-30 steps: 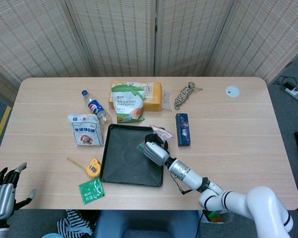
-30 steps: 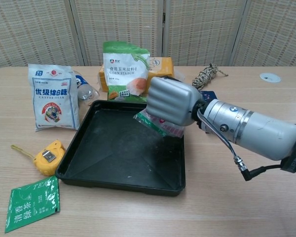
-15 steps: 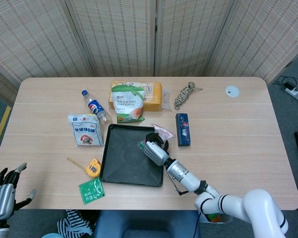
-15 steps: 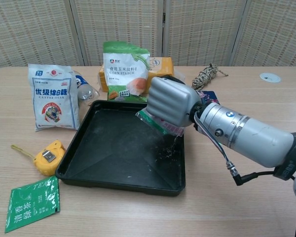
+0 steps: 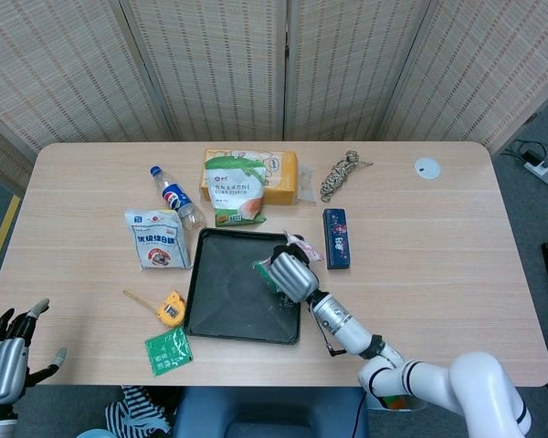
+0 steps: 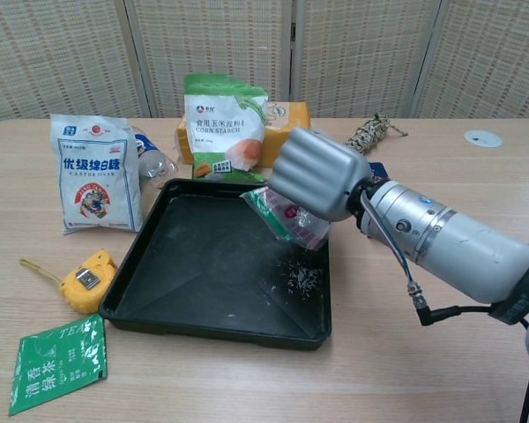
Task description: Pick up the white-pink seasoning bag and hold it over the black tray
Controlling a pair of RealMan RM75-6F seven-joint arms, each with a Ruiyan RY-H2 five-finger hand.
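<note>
**Seasoning bag held tilted above the tray's right side**

The white-pink seasoning bag point(image 6: 288, 217) hangs in the air over the right half of the black tray point(image 6: 185, 264), tilted with one corner pointing down toward the tray floor. The right hand point(image 6: 320, 174) grips it from above, fingers curled closed around the bag's upper part, with the forearm reaching in from the table's front right. A scatter of pale grains point(image 6: 298, 276) lies on the tray floor just below the bag, near the tray's right wall.

Behind the tray's back edge stands a green-and-white corn starch bag point(image 6: 224, 126), leaning against a yellow box point(image 6: 286, 115). At the tray's back left corner lies a clear bottle point(image 6: 155, 159), and left of that stands a white sugar bag point(image 6: 95, 171). Near the tray's front left corner sit a yellow tape measure point(image 6: 88, 279) and a green tea sachet point(image 6: 59, 363), the latter close to the table's front edge. A dark blue box point(image 5: 336, 238) lies just right of the tray, with a coil of rope point(image 6: 367, 136) farther back.

The left hand point(image 5: 6, 355) shows only in the head view, beyond the table's front left corner, fingers spread and holding nothing.
</note>
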